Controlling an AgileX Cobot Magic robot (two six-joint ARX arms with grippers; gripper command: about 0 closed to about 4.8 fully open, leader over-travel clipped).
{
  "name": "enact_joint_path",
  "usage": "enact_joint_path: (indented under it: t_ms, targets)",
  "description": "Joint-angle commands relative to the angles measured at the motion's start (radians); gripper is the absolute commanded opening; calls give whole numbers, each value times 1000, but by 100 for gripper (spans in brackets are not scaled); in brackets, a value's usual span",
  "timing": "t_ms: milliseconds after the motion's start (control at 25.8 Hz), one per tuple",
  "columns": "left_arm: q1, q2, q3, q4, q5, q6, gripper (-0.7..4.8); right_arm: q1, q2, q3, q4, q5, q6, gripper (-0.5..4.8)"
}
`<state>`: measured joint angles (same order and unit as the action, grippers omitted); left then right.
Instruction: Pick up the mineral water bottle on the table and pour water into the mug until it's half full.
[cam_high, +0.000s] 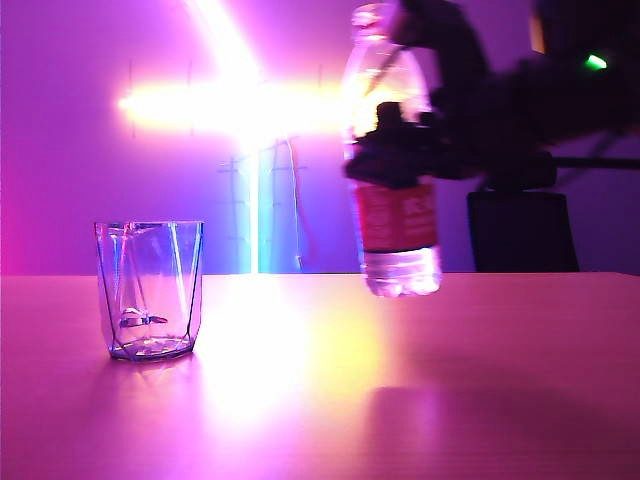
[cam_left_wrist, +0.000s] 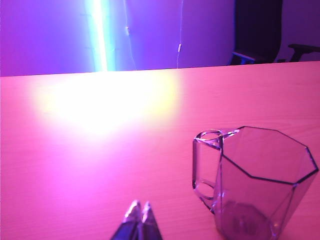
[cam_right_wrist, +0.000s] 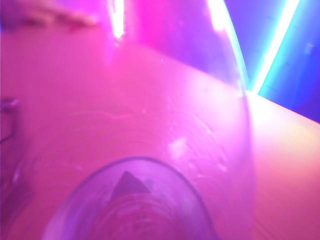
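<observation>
The wide, smooth tabletop with faint wood grain (cam_high: 450, 390), washed pink and purple by the lighting, spans the whole scene. Taking the mug as landmark: the tall clear plastic mineral water bottle with a red-and-white label (cam_high: 398, 215) hangs in the air well to the right of the mug in the exterior view, clear of the table, its base above the surface and its long axis near upright, leaning only slightly. The right gripper (cam_high: 400, 150), a dark mass on the right arm, is clamped around the bottle's body just above the label, its jaws closed onto the plastic at about the bottle's width; the right wrist view, filled by the bottle's blurred clear wall (cam_right_wrist: 150, 165), fits that. Clear water (cam_high: 402, 270) shows in the bottle's lower part. The short clear faceted glass mug (cam_high: 150, 290) stands upright on the table and looks empty; the left wrist view shows it has a small handle. The left gripper (cam_left_wrist: 139, 212) sits just beside the mug on its handle side, fingertips pressed together with nothing between them. The pour probably needs the bottle carried across to above the mug's rim, then tipped neck-first toward it; the right arm, already holding it, should do that.
</observation>
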<state>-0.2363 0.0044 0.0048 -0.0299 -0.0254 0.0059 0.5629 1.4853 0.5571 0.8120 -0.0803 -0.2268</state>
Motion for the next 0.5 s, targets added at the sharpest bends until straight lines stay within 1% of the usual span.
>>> enact_joint_path:
  t_ms: [39,155,233,349,427,466,505]
  targets:
    - [-2,2,4,8,3,-3,-2,60,-2,107,-167,0,-190,247]
    - [-21,2,4,9,3,-3,-2,108,27,202,-249,48,-328,246]
    - [-68,2,4,8,3,-3,-2,126,61,268,-302,76,-397,246]
    - [-150,2,4,8,3,-3,-2,149,117,352,-342,148,-507,246]
    - [-183,2,4,8,3,-3,-2,161,150,389,-352,177,-577,246]
    - [-201,2,4,9,3,-3,-2,169,174,410,-359,210,-647,246]
    - [-210,2,4,8,3,-3,-2,174,185,419,-363,230,-690,246]
